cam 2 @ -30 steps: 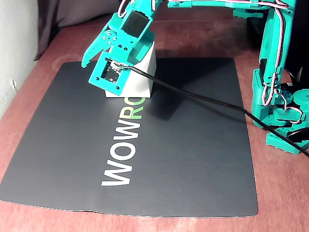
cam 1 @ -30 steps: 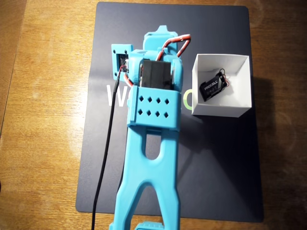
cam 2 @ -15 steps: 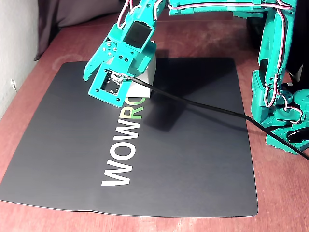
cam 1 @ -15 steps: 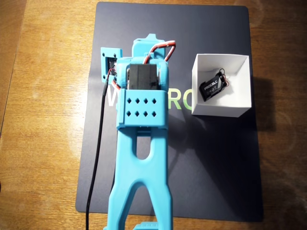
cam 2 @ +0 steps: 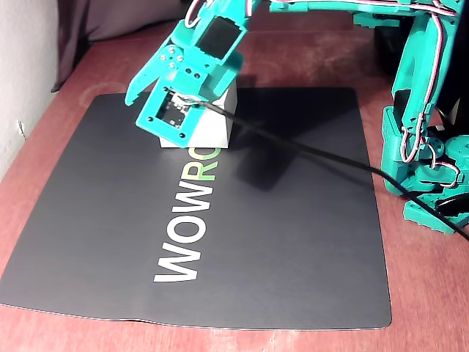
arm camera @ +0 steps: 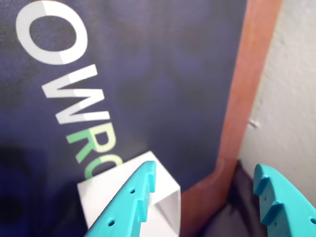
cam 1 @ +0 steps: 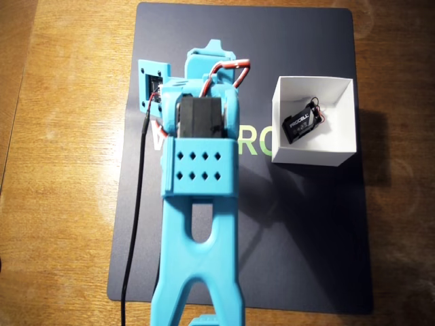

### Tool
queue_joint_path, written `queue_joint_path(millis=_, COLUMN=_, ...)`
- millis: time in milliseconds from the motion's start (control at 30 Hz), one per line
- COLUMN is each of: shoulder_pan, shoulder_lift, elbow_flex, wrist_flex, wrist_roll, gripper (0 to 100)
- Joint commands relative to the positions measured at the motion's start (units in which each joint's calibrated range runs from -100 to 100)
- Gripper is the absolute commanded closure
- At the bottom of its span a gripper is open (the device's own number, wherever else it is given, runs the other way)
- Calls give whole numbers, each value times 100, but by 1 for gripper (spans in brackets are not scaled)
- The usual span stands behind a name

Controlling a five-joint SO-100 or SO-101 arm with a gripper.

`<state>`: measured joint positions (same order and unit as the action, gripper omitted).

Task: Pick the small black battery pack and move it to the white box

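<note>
The battery pack (cam 1: 300, 126) lies inside the white box (cam 1: 343, 155), flat on the bottom, lettering up, thin wires at its upper end. So the main part of the task looks done: the pack is in the box, nothing holds it.

In the wrist view the two fingers (arm camera: 133, 205) are apart w/ a wide gap, and nothing is between them. Beyond them show part of the box, the dark mat (arm camera: 163, 74), the table edge and the wall.

In the overhead view the arm (cam 1: 198, 204) is over the middle of the mat, beside the box, not above it. In the fixed view the gripper (cam 2: 143, 84) hangs above the mat, in front of the box.

What is left, I think, is only to bring the arm to rest. No regrasp seems needed.
</note>
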<state>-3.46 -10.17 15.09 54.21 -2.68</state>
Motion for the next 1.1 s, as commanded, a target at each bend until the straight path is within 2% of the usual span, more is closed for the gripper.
queue_joint_path(millis=0, shoulder_pan=0, shoulder_lift=-627, elbow_flex=228, wrist_flex=39, wrist_roll=-1, gripper=77)
queue_joint_path(millis=667, shoulder_pan=94, shoulder_lift=-4976, elbow_flex=5262, wrist_flex=31, wrist_roll=21, gripper=77)
queue_joint_path(millis=867, shoulder_pan=106, shoulder_lift=-6353, elbow_flex=6287, wrist_flex=39, wrist_roll=21, gripper=77)
queue_joint_path(millis=1067, shoulder_pan=106, shoulder_lift=-6870, elbow_flex=6495, wrist_flex=101, wrist_roll=-6, gripper=77)
